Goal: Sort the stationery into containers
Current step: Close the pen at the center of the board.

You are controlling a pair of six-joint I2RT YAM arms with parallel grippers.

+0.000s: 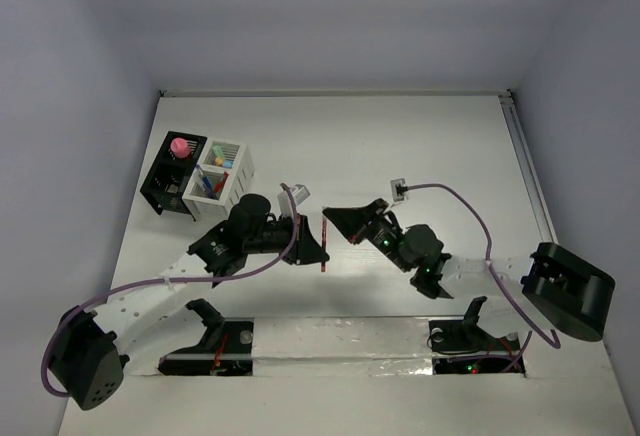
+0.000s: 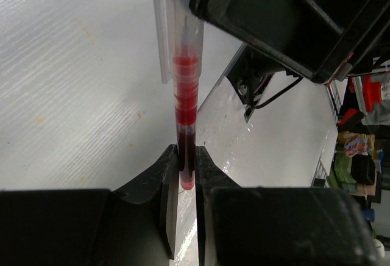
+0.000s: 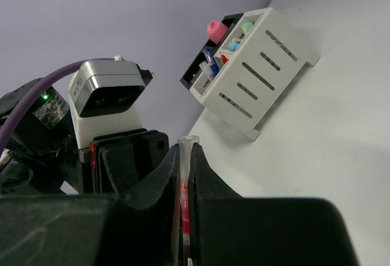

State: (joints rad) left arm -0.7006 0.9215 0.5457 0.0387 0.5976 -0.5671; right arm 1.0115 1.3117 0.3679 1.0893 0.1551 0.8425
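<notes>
Left jaws clamp the red pen [image 2: 186, 95] by its end, right jaws pinch its other end over the bench's middle; mistimed release could twist or drop it.

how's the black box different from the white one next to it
The black box is dark, while the white box is pale. The black box shows a pink-topped piece sticking up; the white box is split into two compartments, one with pens, the other with mint and orange bits. In the top view the black box stands left of the white box. Both are small, open-topped and side by side.
</notes>
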